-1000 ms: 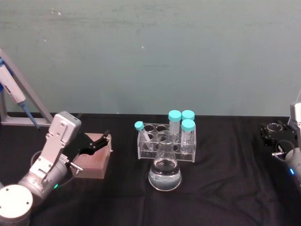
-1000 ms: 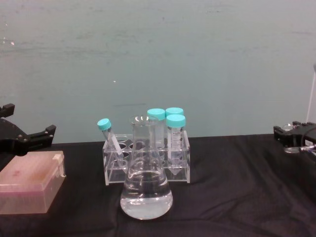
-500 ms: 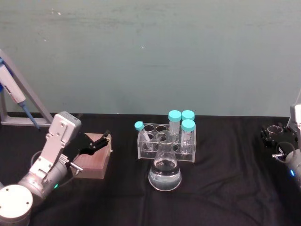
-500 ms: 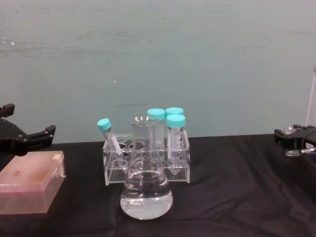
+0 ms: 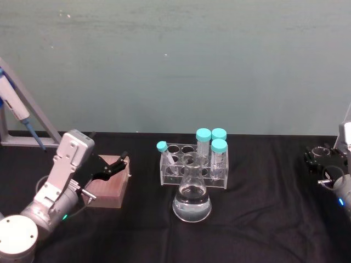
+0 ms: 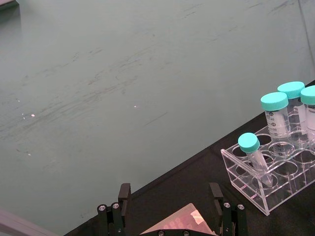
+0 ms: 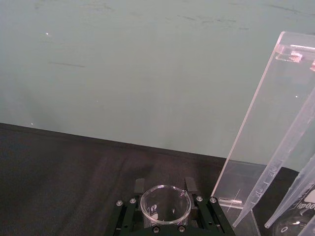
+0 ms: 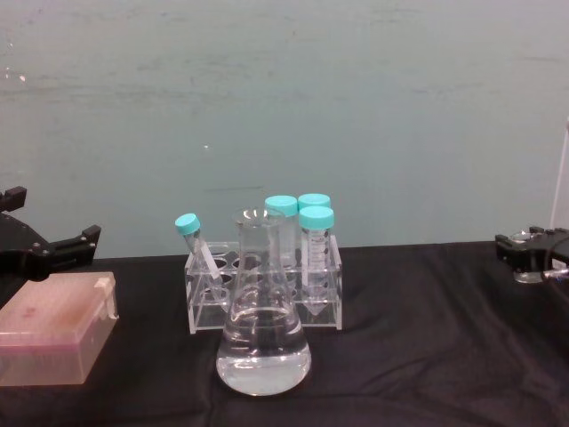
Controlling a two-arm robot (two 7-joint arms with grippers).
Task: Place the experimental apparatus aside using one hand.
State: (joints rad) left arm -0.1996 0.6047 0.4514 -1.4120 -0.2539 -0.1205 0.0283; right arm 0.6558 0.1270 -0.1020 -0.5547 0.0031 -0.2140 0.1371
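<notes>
**Beaker in R gripper, far right of table**

The R gripper is at the far right edge of the black table. Its two fingers press on a small glass beaker, one on each side. Can't tell if the beaker sits on the table or is up a bit. Near it is a tall clear stand w/ thin pipettes leaning by it.

The flask, w/ clear liquid in the bottom, sits in the middle near the front, well apart from the R gripper. Right behind it is a clear rack w/ four tubes w/ blue-green caps. Three stand up straight and one leans.

The L gripper is on the left side. Its fingers are spread wide and hold nothing. It hangs over a pinkish box that lies on the table.
</notes>
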